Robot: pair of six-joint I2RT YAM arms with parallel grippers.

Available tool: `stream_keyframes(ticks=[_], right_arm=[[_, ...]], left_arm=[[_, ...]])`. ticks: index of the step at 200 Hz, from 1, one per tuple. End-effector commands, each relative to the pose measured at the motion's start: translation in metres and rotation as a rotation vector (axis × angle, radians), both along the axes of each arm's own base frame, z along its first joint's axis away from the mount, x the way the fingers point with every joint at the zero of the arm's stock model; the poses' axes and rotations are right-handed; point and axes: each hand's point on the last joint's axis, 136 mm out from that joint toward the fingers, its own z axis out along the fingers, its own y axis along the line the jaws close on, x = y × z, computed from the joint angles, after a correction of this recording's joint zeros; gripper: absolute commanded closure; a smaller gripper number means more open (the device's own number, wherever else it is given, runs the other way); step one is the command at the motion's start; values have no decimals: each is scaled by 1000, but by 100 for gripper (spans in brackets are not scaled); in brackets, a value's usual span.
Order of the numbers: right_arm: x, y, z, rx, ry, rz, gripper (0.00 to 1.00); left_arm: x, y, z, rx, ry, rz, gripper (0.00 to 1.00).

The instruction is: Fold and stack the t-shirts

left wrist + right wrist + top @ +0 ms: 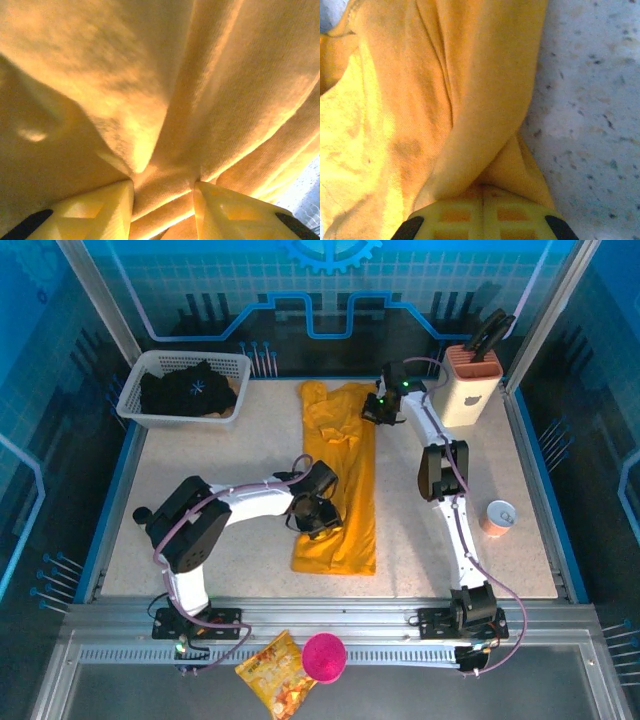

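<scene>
Left gripper (pixel 162 194) is part open at the mustard tee and right gripper (pixel 482 202) pinches it

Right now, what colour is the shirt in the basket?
Black shirt, white starburst print; top external view.

Speckled table (pixel 230 450) — mustard tee (pixel 345 460) lies lengthwise mid-table; basket (pixel 135 405), knife block (pixel 468 390), cup (pixel 498 517) around.
</scene>
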Motion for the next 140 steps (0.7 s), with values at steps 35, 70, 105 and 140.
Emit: stream_keyframes(ticks=[35,70,105,140], right_arm=[[-12,-5,59,28,-52,53,96],[-80,-21,132,-62,-173,92,93],[-203,-16,121,-98,-151,190,89],[-318,5,62,-148,-13,310,97]], left_arm=[[0,47,49,171,-130,47,58],[24,78,101,268,-289,46,51],[45,111,136,286,-485,51,39],[53,133,150,227,-607,38,26]])
